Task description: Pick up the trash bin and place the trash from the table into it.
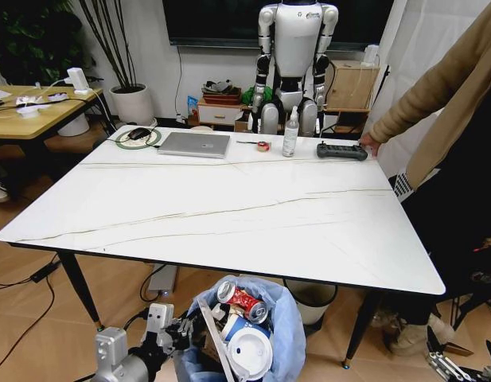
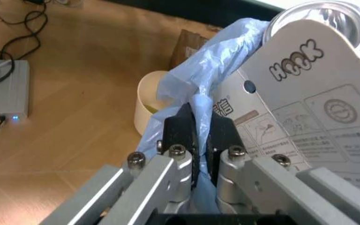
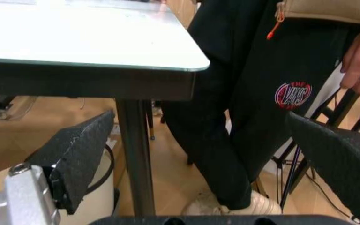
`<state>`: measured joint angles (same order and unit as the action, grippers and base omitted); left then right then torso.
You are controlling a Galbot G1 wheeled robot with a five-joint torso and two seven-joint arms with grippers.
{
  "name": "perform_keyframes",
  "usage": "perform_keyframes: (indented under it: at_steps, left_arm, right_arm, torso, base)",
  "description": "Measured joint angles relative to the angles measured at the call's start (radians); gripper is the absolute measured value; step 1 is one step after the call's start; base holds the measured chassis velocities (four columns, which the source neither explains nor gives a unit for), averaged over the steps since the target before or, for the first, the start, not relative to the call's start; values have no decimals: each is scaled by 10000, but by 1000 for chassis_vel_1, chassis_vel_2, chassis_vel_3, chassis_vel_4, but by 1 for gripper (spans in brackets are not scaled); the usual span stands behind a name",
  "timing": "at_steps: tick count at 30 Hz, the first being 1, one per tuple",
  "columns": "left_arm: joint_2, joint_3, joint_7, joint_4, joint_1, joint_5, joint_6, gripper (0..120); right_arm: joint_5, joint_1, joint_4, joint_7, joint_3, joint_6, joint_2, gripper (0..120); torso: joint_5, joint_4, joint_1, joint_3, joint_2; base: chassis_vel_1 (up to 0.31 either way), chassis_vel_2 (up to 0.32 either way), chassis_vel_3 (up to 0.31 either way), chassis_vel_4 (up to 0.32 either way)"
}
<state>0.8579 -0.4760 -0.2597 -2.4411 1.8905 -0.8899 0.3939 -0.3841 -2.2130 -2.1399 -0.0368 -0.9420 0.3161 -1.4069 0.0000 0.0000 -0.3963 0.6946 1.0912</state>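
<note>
Below white table [image 1: 229,215], bagged trash bin [image 1: 289,334] with can [image 1: 242,299], lid [image 1: 251,352], cardboard [image 2: 305,108].

The trash bin [image 1: 265,338] sits low, just in front of the near edge of the counter [image 1: 229,211]. A crinkly light-blue bag puffs up around its rim. It is full of trash. A crushed red and silver can [image 1: 243,300] lies on top. Below the can is a blue paper cup [image 1: 234,325] and a round white lid [image 1: 251,352]. A flat piece of white cardboard with printing [image 2: 305,117] stands tilted inside. The left gripper [image 2: 198,136] has its black fingers [image 2: 181,129] pinched tight on the bag's edge at the bin's side.
</note>
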Motion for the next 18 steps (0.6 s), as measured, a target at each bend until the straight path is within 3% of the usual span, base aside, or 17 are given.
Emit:
perform_keyframes:
  at_steps: [6,18]
  left_arm:
    - [208,-122,0,449,-191,-32,-38,0]
    - [518,-140,-33,854,-495,-68,-30,0]
  right_arm:
    - [0,0,0,0,0,0,0,100]
    - [0,0,0,0,0,0,0,100]
  torso:
    - [0,0,229,-288,-518]
    - [0,0,463,-595,-1056]
  base:
    - [0,0,0,0]
    - [0,0,0,0]
